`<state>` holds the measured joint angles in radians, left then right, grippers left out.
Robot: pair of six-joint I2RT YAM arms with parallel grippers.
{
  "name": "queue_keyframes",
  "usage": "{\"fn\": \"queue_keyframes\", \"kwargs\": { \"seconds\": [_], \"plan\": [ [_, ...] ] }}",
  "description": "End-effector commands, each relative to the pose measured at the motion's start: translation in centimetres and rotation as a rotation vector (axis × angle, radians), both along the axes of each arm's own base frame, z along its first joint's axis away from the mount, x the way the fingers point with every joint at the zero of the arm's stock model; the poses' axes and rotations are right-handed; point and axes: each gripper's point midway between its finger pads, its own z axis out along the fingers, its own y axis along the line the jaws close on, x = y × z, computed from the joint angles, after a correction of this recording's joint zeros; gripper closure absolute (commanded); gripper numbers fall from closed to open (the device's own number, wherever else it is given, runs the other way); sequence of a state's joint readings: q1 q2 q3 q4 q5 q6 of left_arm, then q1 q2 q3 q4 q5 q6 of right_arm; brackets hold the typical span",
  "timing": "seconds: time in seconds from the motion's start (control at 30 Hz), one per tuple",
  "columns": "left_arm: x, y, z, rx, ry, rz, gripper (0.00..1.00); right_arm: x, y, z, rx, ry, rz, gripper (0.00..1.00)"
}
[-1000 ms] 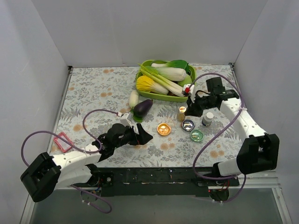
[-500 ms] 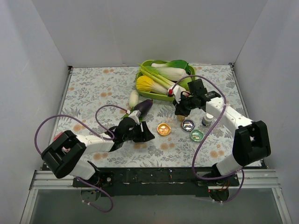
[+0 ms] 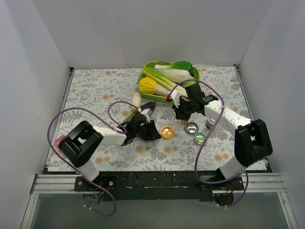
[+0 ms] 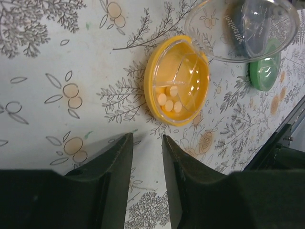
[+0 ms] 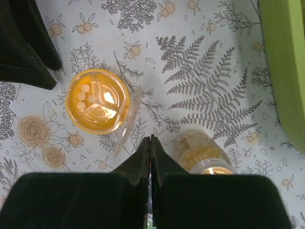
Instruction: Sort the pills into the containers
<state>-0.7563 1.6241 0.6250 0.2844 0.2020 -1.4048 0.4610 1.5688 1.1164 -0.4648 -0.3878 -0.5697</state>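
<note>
Orange translucent round dish [image 4: 177, 80] hasn't moved. It sits toward the near edge of the worktop [image 3: 95, 90], a bit right of centre. Its clear hinged lid [image 4: 238, 28] is flipped open, with a few small pale round pills [image 4: 169, 102] in one compartment. Dark blue round dish [image 3: 192, 127] and green round dish [image 3: 200, 138] sit just beside it toward the right edge, also where they were. Can't read their contents.

Change over the last second: both arms closed in.
- Left arm folded up, and the left pincer [image 4: 147, 157] crept closer to the orange dish; it's now just beside it on the left-edge side. Jaws went from wide to a narrow slit. Cloth shows through the gap, so it's clamped on nothing I can see.
- Right arm swung in from the right edge. The right pincer [image 5: 151, 143] now hangs between the orange dish and the open amber pill bottle [image 5: 202, 160], short of the lime-green vegetable tray [image 5: 286, 71]. Fingers are pressed fully together. If a pill is pinched in there, I can't see it.

My read: sorting is under way, with the orange dish partly filled and the other two probably still pending. Both pincers now crowd the same dish, so one arm should yield first. The open lid looks easy to clip.
</note>
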Motion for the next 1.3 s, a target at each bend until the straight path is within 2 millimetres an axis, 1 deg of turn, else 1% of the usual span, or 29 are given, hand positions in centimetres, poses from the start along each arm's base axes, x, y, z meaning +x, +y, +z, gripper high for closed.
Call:
{"fn": "queue_keyframes", "kwargs": {
  "seconds": [0.0, 0.07, 0.43, 0.7, 1.03, 1.13, 1.27],
  "plan": [
    [0.2, -0.2, -1.1, 0.051, 0.029, -0.028, 0.70, -0.5, 0.8, -0.7, -0.004, 0.011, 0.012, 0.99],
    [0.3, -0.2, -1.7, 0.065, 0.042, -0.032, 0.71, -0.7, 0.9, -0.9, -0.009, 0.016, 0.017, 0.99],
    [0.7, -0.7, -1.3, 0.061, 0.034, -0.034, 0.73, -2.7, 1.8, -1.7, -0.035, 0.044, 0.077, 0.99],
    [1.0, -1.1, -0.7, 0.043, 0.024, -0.040, 0.73, -3.0, 1.9, -2.0, -0.050, 0.054, 0.085, 0.99],
    [1.1, -1.3, -0.2, 0.026, 0.019, -0.038, 0.73, -5.1, 3.1, -3.6, -0.066, 0.125, 0.143, 0.99],
    [1.1, -1.4, -0.2, 0.024, 0.020, -0.036, 0.73, -5.4, 3.3, -4.0, -0.068, 0.150, 0.149, 0.99],
    [1.1, -1.4, 0.3, 0.012, 0.012, -0.032, 0.73, -5.5, 3.6, -4.6, -0.069, 0.180, 0.154, 0.99]
  ]
}}
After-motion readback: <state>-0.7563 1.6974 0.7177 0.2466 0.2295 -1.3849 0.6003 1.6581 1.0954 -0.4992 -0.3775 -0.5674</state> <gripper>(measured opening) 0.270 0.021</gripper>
